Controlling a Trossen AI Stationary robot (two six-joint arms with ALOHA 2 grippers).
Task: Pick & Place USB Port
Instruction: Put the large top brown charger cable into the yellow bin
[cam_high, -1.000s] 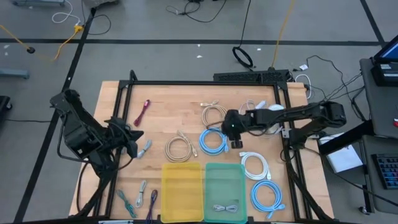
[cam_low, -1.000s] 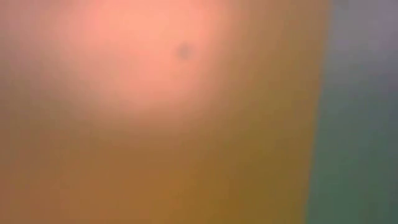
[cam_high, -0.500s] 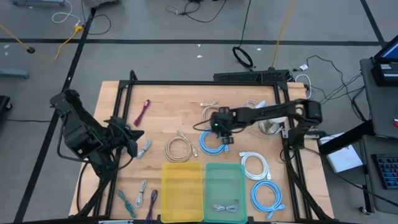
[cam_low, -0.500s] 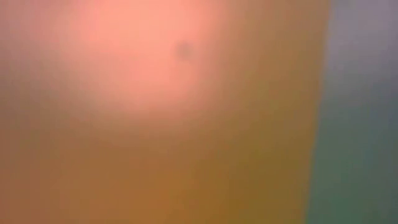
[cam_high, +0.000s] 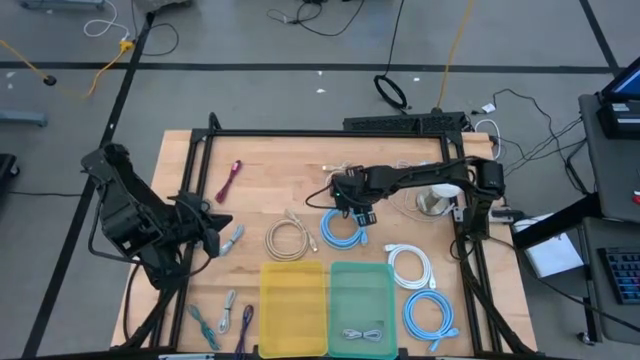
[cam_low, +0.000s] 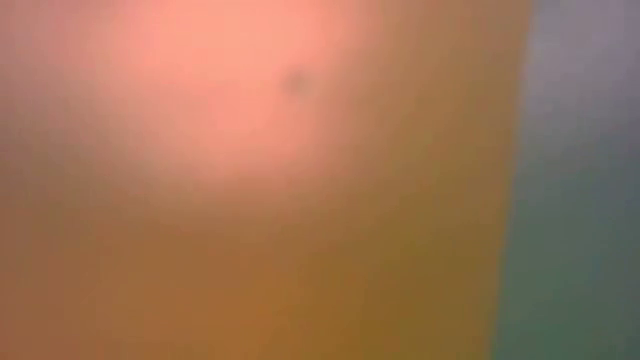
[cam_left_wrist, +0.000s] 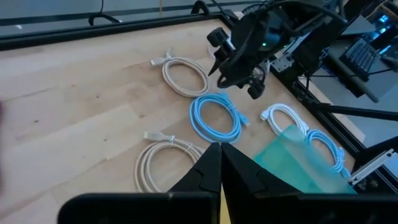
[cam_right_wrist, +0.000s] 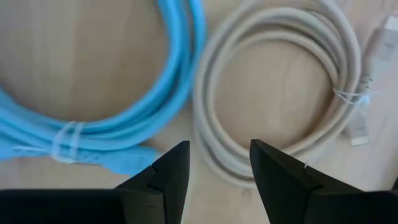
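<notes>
**Right arm hovering over coiled cables on the bench**

The right gripper (cam_high: 352, 205) is hanging with its fingers (cam_right_wrist: 168, 171) apart and empty, poised above two tied coils. The beige USB cable (cam_right_wrist: 273, 93) is lying just ahead of the fingers, its near loop running across the gap between them; the blue cable (cam_right_wrist: 118, 118) is sitting beside it, ahead of one finger. Light, limp and springy, the beige coil would likely handle best pinched across its bundled strands, away from the plug. The left gripper (cam_left_wrist: 219, 163) is waiting off to the side with fingers closed on nothing.
</notes>
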